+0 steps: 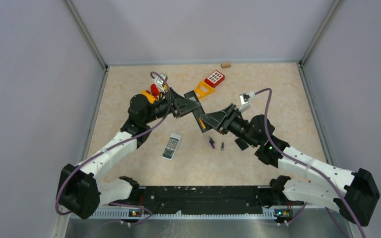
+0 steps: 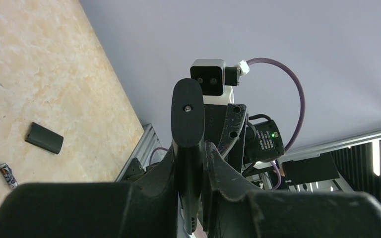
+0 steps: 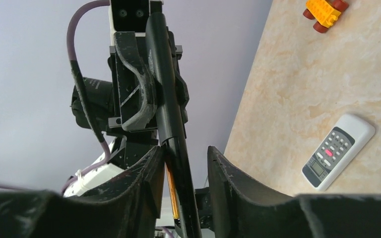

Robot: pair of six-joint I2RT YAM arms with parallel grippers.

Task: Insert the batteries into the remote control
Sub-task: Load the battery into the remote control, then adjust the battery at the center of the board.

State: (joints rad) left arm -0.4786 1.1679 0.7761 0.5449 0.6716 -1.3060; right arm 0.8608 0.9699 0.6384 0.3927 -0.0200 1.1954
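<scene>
Both arms meet over mid-table around a slim black remote control point(image 1: 197, 114). My left gripper point(image 1: 186, 105) is shut on its far end; the left wrist view shows the remote point(image 2: 187, 124) edge-on, clamped between the jaws of the left gripper point(image 2: 192, 151). My right gripper point(image 1: 211, 120) straddles the near end. In the right wrist view, one finger of the right gripper point(image 3: 186, 148) touches the remote point(image 3: 164, 84) and the other stands off with a gap. An orange-brown battery point(image 3: 171, 191) lies along the remote. A purplish-blue battery point(image 1: 212, 143) and a dark grey battery point(image 1: 222, 146) lie on the table.
A white remote point(image 1: 171, 146) lies left of the loose batteries. A small black cover point(image 1: 241, 144) sits right of them. A red and yellow toy point(image 1: 155, 89), an orange and red keypad toy point(image 1: 211, 82) and a wooden block point(image 1: 225, 64) stand at the back.
</scene>
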